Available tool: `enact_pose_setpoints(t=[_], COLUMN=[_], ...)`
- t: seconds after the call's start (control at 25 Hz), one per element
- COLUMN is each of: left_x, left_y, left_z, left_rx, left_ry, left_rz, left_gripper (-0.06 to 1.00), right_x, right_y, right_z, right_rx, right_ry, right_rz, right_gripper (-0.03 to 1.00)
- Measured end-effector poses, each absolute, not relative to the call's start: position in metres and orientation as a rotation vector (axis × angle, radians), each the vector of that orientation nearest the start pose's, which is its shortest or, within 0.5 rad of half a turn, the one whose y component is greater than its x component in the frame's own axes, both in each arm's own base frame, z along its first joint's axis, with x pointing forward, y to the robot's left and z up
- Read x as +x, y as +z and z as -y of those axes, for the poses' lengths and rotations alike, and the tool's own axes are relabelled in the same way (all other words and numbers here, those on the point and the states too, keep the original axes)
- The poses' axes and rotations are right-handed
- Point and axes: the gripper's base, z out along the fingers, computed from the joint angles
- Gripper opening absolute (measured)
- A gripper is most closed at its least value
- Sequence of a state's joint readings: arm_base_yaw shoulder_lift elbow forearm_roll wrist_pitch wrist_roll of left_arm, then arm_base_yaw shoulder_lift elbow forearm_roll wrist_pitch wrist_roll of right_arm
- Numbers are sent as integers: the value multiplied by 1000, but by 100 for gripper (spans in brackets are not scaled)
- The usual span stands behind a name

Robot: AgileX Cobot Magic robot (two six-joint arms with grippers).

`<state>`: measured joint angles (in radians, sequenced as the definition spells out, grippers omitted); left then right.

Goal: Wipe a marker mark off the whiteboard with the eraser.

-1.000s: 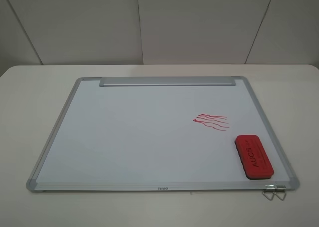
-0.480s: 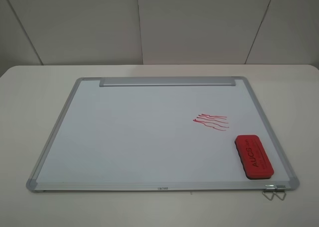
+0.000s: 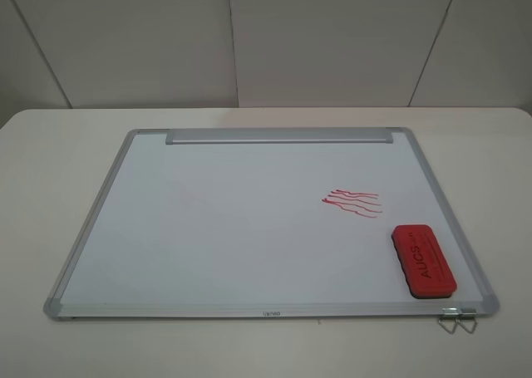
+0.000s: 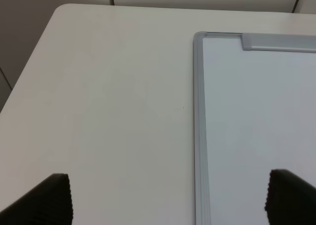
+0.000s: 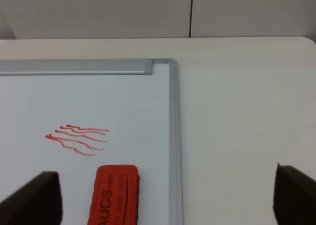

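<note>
The whiteboard (image 3: 249, 228) lies flat on the table, its grey tray strip (image 3: 278, 136) along the far edge. The red eraser (image 3: 423, 260) rests on the board near its front right corner, and the right wrist view shows the eraser (image 5: 113, 195) too. A cluster of red wavy lines (image 3: 353, 203) sits just behind the eraser. No pot-like marker mark shows in any view. My left gripper (image 4: 168, 201) is open above the table beside the board's left frame. My right gripper (image 5: 168, 196) is open, straddling the board's right frame, nothing held. Neither arm shows in the exterior view.
White table (image 3: 50, 145) surrounds the board, with white wall panels behind. A metal clip (image 3: 457, 318) sticks out under the board's front right corner. The table's rounded far left corner (image 4: 61, 10) is in the left wrist view.
</note>
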<state>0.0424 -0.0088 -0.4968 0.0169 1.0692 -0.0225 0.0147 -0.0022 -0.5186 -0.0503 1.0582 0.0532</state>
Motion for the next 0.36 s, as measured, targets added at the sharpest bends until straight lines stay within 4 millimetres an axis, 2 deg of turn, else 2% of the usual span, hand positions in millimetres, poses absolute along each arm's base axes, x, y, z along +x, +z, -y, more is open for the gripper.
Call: enact_pose_setpoints(t=[0.36], left_x=[-6], left_y=[276], left_z=[-1], left_rx=[-67], left_ry=[33], left_rz=[-2046], left_gripper=[78], right_x=[-7], right_y=[283], right_z=[4], right_rx=[42], right_ry=[-17], right_rz=[-2020], right_gripper=[76])
